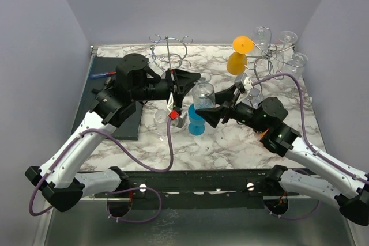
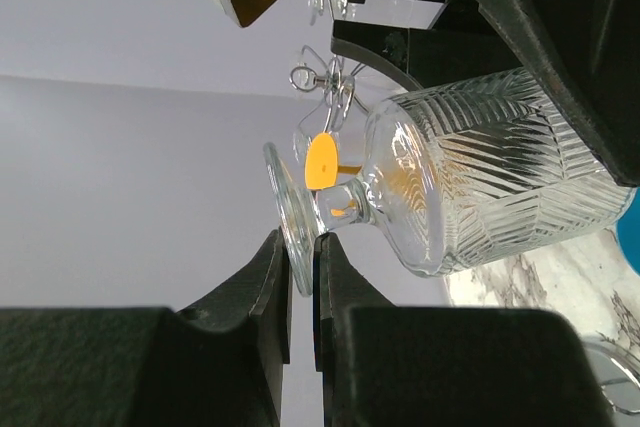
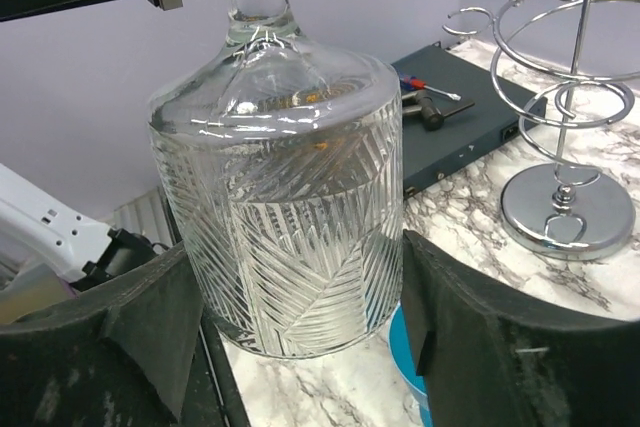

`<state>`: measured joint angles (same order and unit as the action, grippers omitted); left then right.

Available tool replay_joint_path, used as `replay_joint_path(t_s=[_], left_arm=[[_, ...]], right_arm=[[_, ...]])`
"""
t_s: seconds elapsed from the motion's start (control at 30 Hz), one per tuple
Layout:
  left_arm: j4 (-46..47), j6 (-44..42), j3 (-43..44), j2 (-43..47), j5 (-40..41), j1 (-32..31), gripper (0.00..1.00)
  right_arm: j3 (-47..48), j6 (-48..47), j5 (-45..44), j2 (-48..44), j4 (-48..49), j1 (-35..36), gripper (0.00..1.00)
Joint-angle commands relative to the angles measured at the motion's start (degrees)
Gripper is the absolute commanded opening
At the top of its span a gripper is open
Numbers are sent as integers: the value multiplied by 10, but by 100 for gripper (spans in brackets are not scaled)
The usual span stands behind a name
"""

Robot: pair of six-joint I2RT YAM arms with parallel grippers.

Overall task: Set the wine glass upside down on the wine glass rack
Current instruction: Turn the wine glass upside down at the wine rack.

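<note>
A clear ribbed wine glass [image 1: 203, 95] hangs upside down above the table's middle, foot up and mouth down. My left gripper [image 1: 185, 80] is shut on the rim of its foot [image 2: 290, 217], with one finger on each face. My right gripper [image 1: 218, 113] is open around the bowl [image 3: 285, 217], with fingers [image 3: 150, 317] at both sides. An empty chrome rack [image 1: 168, 56] stands at the back, also in the right wrist view [image 3: 565, 147]. A second rack [image 1: 271, 53] at the back right carries hanging glasses.
An orange glass [image 1: 239, 56] hangs upside down on the right rack. A blue glass [image 1: 196, 124] stands on the marble right under the held glass. A dark mat [image 1: 118, 108] with a screwdriver [image 1: 101, 75] lies at the left. A small clear glass [image 1: 161, 116] stands beside the mat.
</note>
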<state>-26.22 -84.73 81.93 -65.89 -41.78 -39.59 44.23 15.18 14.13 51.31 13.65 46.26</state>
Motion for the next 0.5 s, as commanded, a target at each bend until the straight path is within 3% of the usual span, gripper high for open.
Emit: replay_joint_path(t_s=[0.0,0.07,0.13,0.2,0.47], left_arm=[[21,-19,-3,4,-34,-20,0],[21,-21,-3,1,-34,-24,0],[20,-23,-4,-1,-31,-28,0],[19,-22,-3,-3,-29,-30,0],[16,-23,-8,-6,-28,-33,0]], right_arm=[[-18,24,-25,-9,77,2,79],[-23,29,-20,-6,81,2,86],[-33,39,-18,-7,89,1,99],[-45,45,-17,-12,98,2,100],[-52,41,-39,-24,90,2,68]])
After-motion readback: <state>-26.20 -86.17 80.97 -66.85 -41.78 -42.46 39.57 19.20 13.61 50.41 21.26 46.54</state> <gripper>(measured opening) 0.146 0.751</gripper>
